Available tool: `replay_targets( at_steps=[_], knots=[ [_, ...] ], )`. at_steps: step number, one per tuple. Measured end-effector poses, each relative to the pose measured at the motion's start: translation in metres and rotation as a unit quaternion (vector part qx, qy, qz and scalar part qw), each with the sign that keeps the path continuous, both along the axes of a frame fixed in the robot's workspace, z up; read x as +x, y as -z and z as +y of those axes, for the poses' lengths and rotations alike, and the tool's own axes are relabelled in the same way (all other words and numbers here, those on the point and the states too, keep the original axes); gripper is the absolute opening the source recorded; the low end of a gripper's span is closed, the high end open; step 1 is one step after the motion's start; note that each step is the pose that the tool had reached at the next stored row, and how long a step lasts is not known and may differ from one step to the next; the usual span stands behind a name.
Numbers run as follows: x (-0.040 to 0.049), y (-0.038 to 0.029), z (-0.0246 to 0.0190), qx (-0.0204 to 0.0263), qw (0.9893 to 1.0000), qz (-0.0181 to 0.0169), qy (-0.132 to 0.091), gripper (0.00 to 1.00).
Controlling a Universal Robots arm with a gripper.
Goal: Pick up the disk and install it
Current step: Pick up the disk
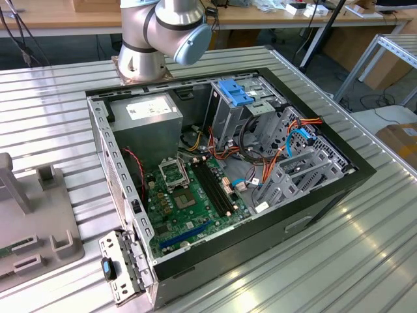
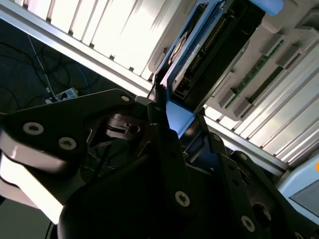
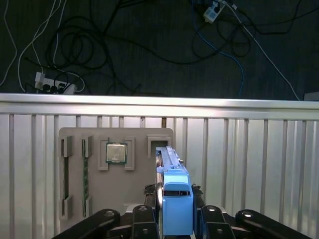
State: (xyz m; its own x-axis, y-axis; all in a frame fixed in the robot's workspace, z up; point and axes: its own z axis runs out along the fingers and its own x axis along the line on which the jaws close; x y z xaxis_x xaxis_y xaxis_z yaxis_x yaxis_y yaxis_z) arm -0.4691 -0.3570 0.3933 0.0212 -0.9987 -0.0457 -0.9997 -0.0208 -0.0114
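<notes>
Gripper (image 3: 173,196) clamped on disk (image 3: 169,162), edge-on; processor chip (image 3: 116,153) in grey tray (image 3: 99,199)

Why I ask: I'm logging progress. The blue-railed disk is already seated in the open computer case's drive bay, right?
Not right. The disk is not in the computer case; the first wrist view shows it at the gripper, by the grey tray that holds a processor chip. Its rail is blue, as you said.
</notes>
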Motion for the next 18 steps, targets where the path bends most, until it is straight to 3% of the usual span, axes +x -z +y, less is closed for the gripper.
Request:
replay_targets(
  at_steps=[4,7,8,11,15,18],
  knots=[
    [-0.0001,-0.0153,0.0,0.0002,1.0,-0.0002,0.0,0.36],
    [-0.0001,-0.0294,0.0,0.0009,1.0,-0.0002,0.0,0.36],
    [-0.0001,-0.0369,0.0,0.0019,1.0,-0.0003,0.0,0.36],
    [-0.0001,-0.049,0.0,0.0036,1.0,-0.0003,0.0,0.36],
    [-0.0001,-0.0592,0.0,0.0063,1.0,-0.0003,0.0,0.36],
    [0.0,-0.0611,0.0,0.0069,1.0,-0.0003,0.0,0.36]
  ],
)
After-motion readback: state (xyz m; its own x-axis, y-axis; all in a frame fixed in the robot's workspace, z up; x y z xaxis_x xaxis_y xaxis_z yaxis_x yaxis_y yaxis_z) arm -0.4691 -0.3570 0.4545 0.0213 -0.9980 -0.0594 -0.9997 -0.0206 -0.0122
